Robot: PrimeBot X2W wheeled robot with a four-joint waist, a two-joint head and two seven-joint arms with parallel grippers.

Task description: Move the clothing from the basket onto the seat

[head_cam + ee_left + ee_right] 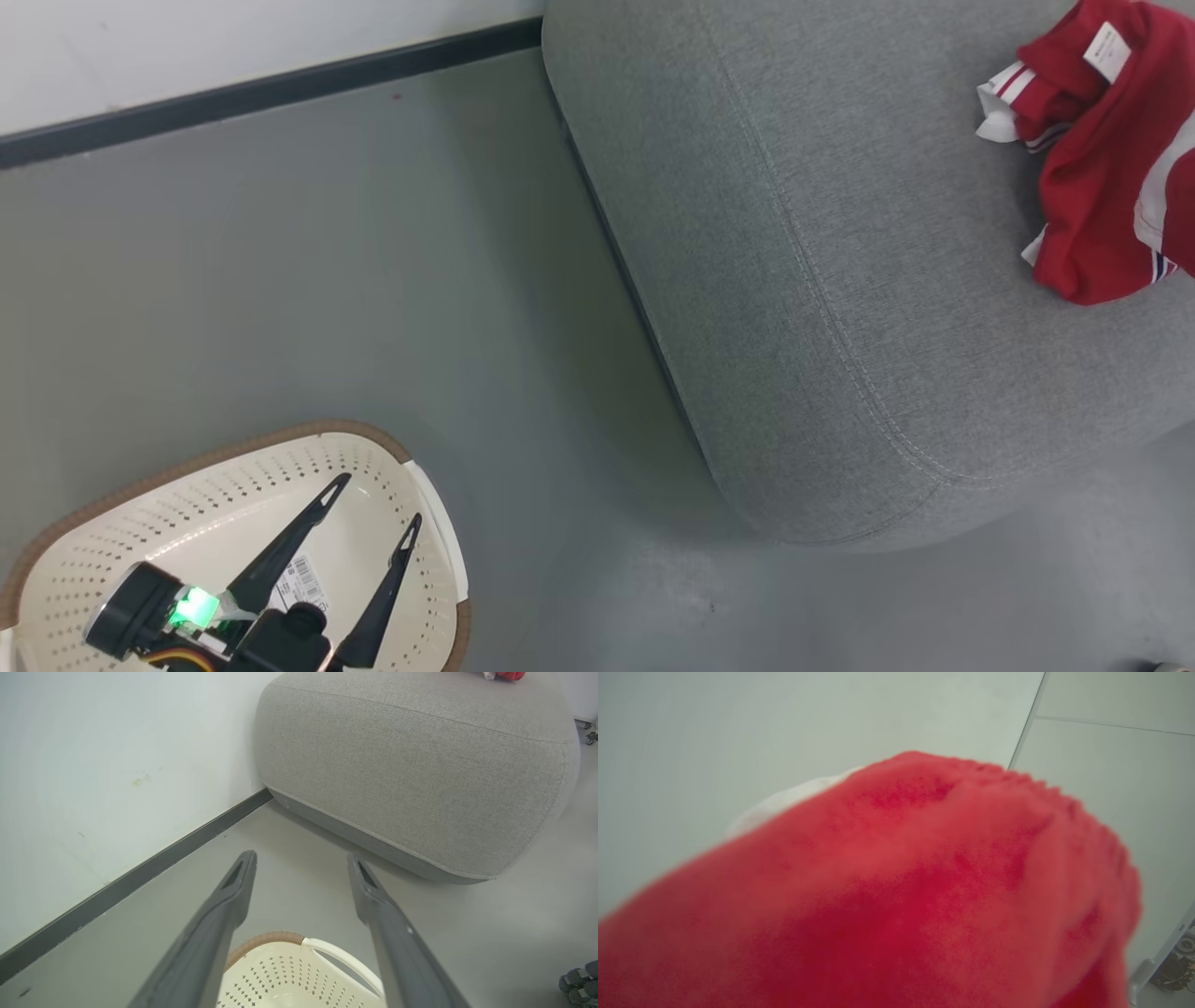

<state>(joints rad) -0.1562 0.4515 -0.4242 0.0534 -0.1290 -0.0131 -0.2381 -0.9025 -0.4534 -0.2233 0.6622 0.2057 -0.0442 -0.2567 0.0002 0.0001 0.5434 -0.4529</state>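
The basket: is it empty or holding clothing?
Empty as far as visible: the basket shows bare perforated walls and floor, no red cloth; its lower edge is cut off.

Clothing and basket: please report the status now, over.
Left tool open, over basket. Right tool shut, red cloth against its camera; grip unconfirmed. Clothing on seat. Nothing seen blocking the way.

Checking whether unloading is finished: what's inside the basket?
Visible basket interior: bare perforated plastic and a barcode label, nothing else. The open left end effector and its wrist cover part of the bottom, so that patch can't be checked.
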